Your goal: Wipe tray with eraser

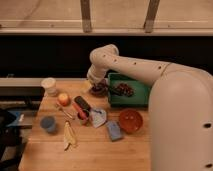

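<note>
The green tray (139, 88) lies at the back right of the wooden table, with a dark clump (124, 90) inside it. The black eraser (82, 104) lies on the table left of the tray, beside an apple (63, 99). My gripper (96, 83) hangs just off the tray's left rim, over a small dark bowl (99, 90). It stands open and nothing shows in it. The eraser is to its lower left, a short way off. The white arm arches over from the right and hides the tray's right end.
An orange bowl (130, 121) and a blue sponge (114, 131) sit in front of the tray. A red-handled tool (79, 113) and a grey piece (98, 118) lie by the eraser. A white cup (49, 86), a blue cup (48, 124) and a banana peel (69, 136) occupy the left side.
</note>
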`<state>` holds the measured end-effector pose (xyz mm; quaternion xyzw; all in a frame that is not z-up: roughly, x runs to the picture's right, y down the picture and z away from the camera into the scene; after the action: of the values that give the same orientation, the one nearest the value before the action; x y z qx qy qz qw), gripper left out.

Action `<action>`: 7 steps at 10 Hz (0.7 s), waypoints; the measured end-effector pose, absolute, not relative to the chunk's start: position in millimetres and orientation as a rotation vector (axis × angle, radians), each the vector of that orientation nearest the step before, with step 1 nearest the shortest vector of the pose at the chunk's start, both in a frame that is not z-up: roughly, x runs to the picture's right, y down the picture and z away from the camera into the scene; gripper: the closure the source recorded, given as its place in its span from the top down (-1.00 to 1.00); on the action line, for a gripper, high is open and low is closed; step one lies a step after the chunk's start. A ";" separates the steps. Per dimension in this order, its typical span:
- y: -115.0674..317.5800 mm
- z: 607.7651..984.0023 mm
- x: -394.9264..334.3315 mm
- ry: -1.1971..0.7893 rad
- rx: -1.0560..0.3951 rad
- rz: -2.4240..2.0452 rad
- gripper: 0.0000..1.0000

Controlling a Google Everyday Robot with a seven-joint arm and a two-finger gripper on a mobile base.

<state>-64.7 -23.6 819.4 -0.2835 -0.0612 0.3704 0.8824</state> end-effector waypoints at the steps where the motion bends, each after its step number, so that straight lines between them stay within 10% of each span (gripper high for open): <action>1: -23.8 819.2 -65.0 -0.128 -0.591 0.771 0.55; 7: 20.9 844.5 -105.6 -0.141 -0.693 0.793 0.55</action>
<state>-105.6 20.9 844.5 -0.3305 -0.0672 0.3779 0.8622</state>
